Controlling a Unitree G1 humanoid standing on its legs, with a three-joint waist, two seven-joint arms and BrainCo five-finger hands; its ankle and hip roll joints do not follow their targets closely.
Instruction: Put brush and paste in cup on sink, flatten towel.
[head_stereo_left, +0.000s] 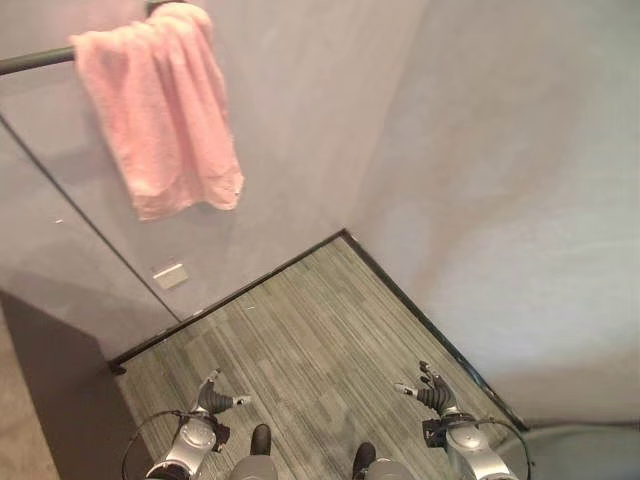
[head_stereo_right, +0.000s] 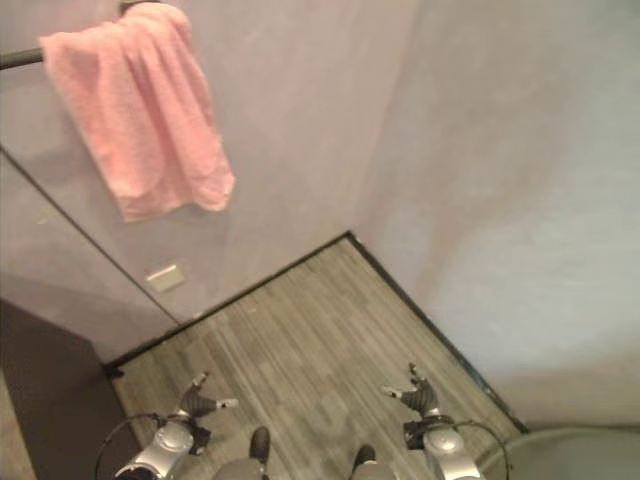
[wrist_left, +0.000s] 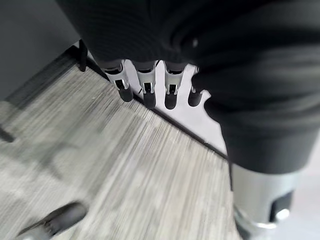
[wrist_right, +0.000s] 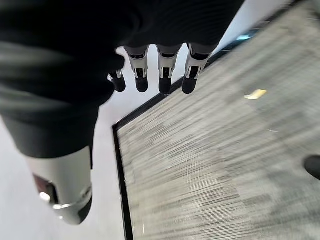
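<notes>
The towel (head_stereo_left: 160, 110) hangs bunched over a dark rail (head_stereo_left: 35, 61) on the wall, high up and well apart from both robot hands, ahead of them and off toward the left side. The left robot hand (head_stereo_left: 213, 396) is the nearer of the two, so the reach up to flatten the towel looks likeliest to fall to it, though the gap is wide and the robot would probably have to close in first. The towel's long axis runs downward from the rail, with its lower edge uneven and its folds gathered toward one end. The left robot hand hangs low over the floor (head_stereo_left: 300, 330), fingers straight and apart, holding nothing; the right robot hand (head_stereo_left: 432, 391) does the same on the other side, fingers loose and empty. Brush, paste, cup and sink cannot be made out. The floor is grey striped carpet, meeting plain pale walls at a dark skirting (head_stereo_left: 420, 315) in a corner ahead of the robot hands
</notes>
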